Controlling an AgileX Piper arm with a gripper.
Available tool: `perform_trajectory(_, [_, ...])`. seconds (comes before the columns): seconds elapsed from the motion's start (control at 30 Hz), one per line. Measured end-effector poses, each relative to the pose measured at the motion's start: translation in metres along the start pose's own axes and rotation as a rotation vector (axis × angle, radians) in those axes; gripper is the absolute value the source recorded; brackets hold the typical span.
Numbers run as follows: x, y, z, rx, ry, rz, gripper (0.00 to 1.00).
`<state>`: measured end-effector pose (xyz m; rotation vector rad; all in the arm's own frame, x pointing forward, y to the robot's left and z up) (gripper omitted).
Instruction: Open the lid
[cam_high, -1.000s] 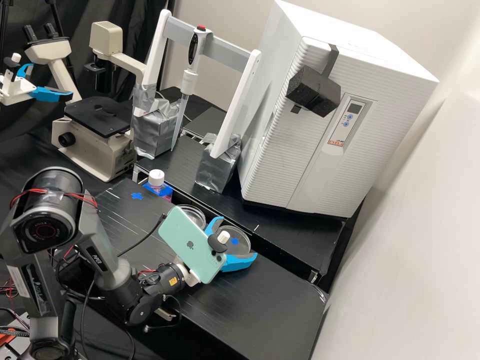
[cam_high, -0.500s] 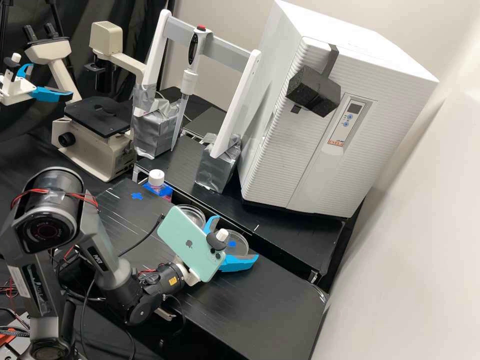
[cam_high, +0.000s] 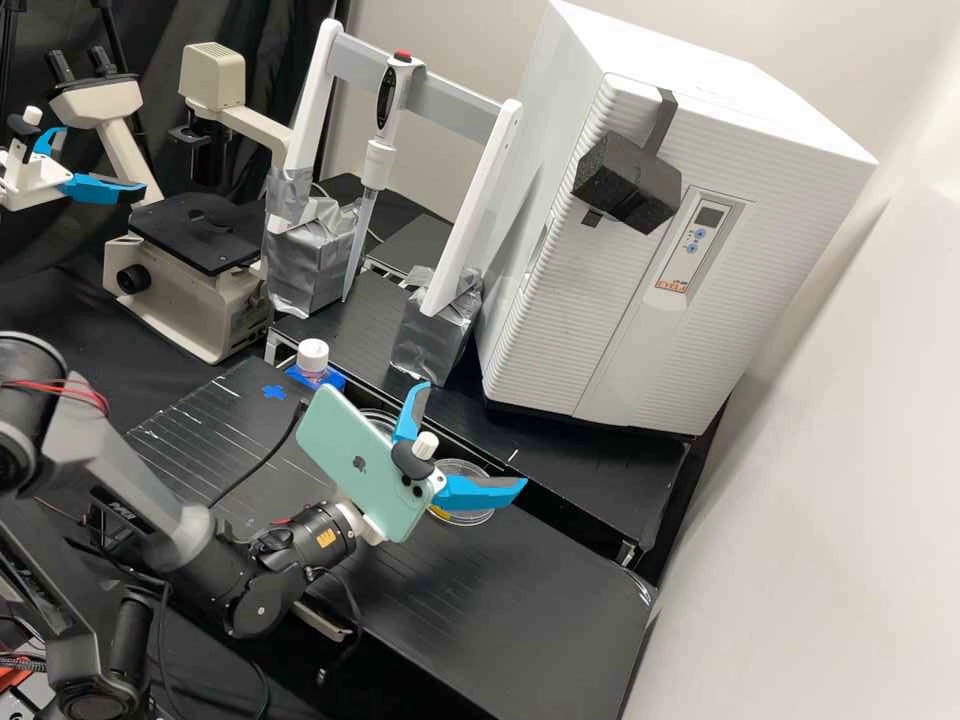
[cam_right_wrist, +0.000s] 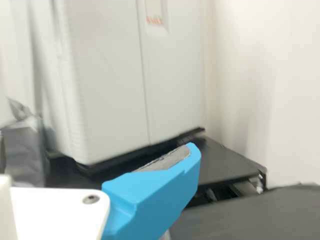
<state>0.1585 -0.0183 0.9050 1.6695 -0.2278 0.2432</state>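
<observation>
Dark grey arm (cam_high: 185, 535) bent and stretched out, white gripper (cam_high: 476, 434), blue fingers (cam_high: 480, 492) spread wide apart

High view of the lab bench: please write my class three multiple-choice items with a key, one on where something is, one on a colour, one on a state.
1. The pipette is:
A) on the floor
B) at the crossbar of a stand
C) inside a dish

2. The back of the phone is:
A) pale green
B) red
C) yellow

3. The gripper by the phone is:
A) shut on a bottle
B) shut and empty
C) open

Key:
1 B, it hangs upright there
2 A, its green back faces the camera
3 C, its blue fingertips stand wide apart
</observation>
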Motion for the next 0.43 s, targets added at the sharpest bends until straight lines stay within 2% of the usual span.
perform_trajectory(0.1, [-0.005,-0.01,-0.016,0.003,0.071,-0.031,1.0])
perform_trajectory(0.2, [-0.011,-0.021,-0.029,0.037,0.13,-0.04,1.0])
perform_trajectory(0.27, [-0.016,-0.028,-0.038,0.078,0.175,-0.045,1.0])
perform_trajectory(0.43, [-0.022,-0.035,-0.05,0.122,0.24,-0.056,1.0])
